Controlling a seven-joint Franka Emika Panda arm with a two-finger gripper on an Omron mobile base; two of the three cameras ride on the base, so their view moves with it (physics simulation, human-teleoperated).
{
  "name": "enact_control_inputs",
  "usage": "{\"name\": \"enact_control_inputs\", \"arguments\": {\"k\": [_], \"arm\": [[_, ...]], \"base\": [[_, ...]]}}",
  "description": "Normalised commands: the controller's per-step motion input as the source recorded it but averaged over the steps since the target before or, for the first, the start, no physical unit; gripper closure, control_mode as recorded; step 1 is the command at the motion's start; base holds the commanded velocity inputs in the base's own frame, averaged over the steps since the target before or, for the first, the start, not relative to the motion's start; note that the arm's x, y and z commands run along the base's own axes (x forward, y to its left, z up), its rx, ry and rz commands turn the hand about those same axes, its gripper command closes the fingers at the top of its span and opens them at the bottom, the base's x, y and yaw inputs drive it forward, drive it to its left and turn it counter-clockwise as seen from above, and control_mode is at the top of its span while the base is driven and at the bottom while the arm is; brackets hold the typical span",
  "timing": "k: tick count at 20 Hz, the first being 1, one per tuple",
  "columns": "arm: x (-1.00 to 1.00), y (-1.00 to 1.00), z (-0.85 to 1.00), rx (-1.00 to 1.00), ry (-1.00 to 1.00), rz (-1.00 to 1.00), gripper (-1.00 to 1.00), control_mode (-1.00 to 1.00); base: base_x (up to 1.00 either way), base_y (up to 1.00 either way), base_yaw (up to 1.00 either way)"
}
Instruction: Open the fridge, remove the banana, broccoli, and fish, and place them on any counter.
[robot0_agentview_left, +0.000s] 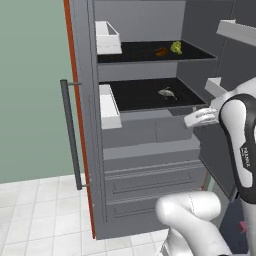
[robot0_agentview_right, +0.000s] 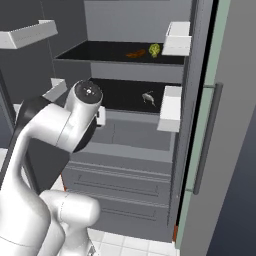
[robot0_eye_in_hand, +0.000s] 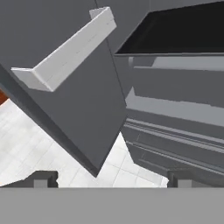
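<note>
The fridge stands with both doors swung wide, its dark shelves open to view. On the upper shelf the banana lies just left of the broccoli, the two close together toward the right side of the shelf. On the shelf below, the fish lies alone near the middle, well apart from the other two. White door bins hang on the inside of the left door, one beside each shelf, and a long bar handle runs down that door's outer face. Below the shelves are the grey drawers. The gripper hangs low by the left door, in front of the drawers, its jaws spread wide and holding nothing; the dark fingertips stand far apart over the white floor tiles
</note>
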Motion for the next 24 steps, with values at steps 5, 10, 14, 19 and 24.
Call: {"name": "enact_control_inputs", "arguments": {"k": [5, 10, 14, 19, 24], "arm": [[0.13, -0.08, 0.0, 0.02, 0.12, 0.0, -1.0, -1.0], [0.04, -0.04, 0.0, 0.01, 0.01, 0.0, -1.0, 1.0], [0.0, 0.0, 0.0, 0.0, 0.0, 0.0, -1.0, 1.0], [0.0, 0.0, 0.0, 0.0, 0.0, 0.0, -1.0, 1.0], [0.0, 0.0, 0.0, 0.0, 0.0, 0.0, -1.0, 1.0]], "base": [[0.0, 0.0, 0.0], [0.63, -0.4, -0.02], [1.0, -0.62, -0.07], [1.0, -0.37, -0.1], [0.91, 0.21, -0.13]]}}
